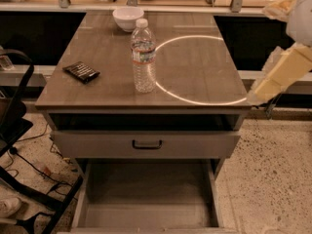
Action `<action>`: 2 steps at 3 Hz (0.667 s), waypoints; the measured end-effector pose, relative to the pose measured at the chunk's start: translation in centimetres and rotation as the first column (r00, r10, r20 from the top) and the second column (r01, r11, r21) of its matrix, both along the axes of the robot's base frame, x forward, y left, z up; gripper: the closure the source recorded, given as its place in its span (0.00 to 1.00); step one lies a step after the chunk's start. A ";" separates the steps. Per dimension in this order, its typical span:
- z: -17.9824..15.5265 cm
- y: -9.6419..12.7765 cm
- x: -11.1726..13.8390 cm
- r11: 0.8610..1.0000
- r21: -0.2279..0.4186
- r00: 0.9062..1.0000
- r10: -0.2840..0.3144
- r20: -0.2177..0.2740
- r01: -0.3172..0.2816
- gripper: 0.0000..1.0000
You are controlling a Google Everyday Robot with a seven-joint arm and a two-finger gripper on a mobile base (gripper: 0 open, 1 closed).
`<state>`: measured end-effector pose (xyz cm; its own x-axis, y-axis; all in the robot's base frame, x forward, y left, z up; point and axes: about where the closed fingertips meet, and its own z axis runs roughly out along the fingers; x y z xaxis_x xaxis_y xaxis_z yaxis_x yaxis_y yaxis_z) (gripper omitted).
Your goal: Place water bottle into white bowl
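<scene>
The water bottle [143, 57] stood upright on the surface [204, 77], white bowl [127, 17] at its far edge. The pincer [257, 95] hung off the right edge, open and empty.

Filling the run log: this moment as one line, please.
water bottle: upright, near table's front edge | white bowl: table's back edge | gripper: off table's right edge, apart from water bottle | bottom drawer: open

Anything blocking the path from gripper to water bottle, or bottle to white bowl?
Nothing visible. The gripper hangs right of the table; only bare tabletop lies between it and the water bottle. The white bowl sits well behind the bottle.
</scene>
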<state>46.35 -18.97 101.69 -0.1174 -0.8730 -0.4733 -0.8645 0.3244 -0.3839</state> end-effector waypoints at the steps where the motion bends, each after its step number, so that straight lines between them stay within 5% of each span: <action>1: -1.7 1.4 4.6 0.957 0.290 1.000 0.011 0.022 -0.017 0.00; 2: -2.1 3.9 7.3 0.864 0.502 0.999 0.044 0.027 -0.052 0.00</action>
<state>53.60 -15.07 99.58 -0.0715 -0.5214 -0.8503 -0.8796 0.4349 -0.1927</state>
